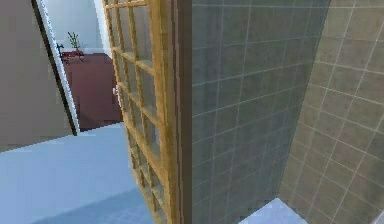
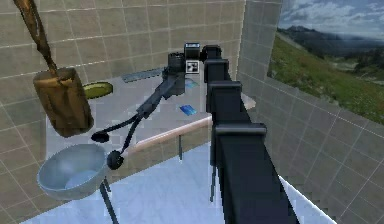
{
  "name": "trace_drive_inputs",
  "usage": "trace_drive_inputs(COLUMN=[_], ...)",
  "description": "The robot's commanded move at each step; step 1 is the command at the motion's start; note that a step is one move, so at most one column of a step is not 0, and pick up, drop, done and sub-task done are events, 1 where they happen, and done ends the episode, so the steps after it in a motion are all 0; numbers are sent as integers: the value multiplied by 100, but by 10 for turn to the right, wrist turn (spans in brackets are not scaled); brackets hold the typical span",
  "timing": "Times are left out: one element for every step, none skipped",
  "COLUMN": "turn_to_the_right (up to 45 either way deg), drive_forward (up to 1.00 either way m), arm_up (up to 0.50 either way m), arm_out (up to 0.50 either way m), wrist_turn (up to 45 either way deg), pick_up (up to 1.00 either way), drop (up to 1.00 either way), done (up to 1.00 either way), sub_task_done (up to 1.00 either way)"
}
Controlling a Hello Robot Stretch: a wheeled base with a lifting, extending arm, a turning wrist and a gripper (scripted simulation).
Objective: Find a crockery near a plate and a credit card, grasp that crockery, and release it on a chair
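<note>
Brown holder with utensil inside, blue-grey bowl near jaws, cannot tell if jaws hold anything

— What stands ahead?
— A wood-framed glass-paned door in the middle, a grey tiled wall right of it, a doorway left of it.
— And to the arm's side?
— A pale-topped table against a beige tiled wall. On it, a flat yellow-green disc at the left and a small blue card-like piece farther right, beside the dark square arm bar. A brown wooden tub is left of the disc; a round bluish bowl lies before the tub, at the tool's tip. A landscape shows beyond the right-hand wall.
</note>
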Motion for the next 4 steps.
trace_drive_inputs(turn_to_the_right=[0,-450,-300,0], drive_forward=[0,0,0,60], arm_up=[0,0,0,0], arm_out=[-36,0,0,0], wrist_turn=[0,0,0,0], pick_up=[0,0,0,0], drop=[0,0,0,0], done=[0,0,0,0], sub_task_done=[0,0,0,0])
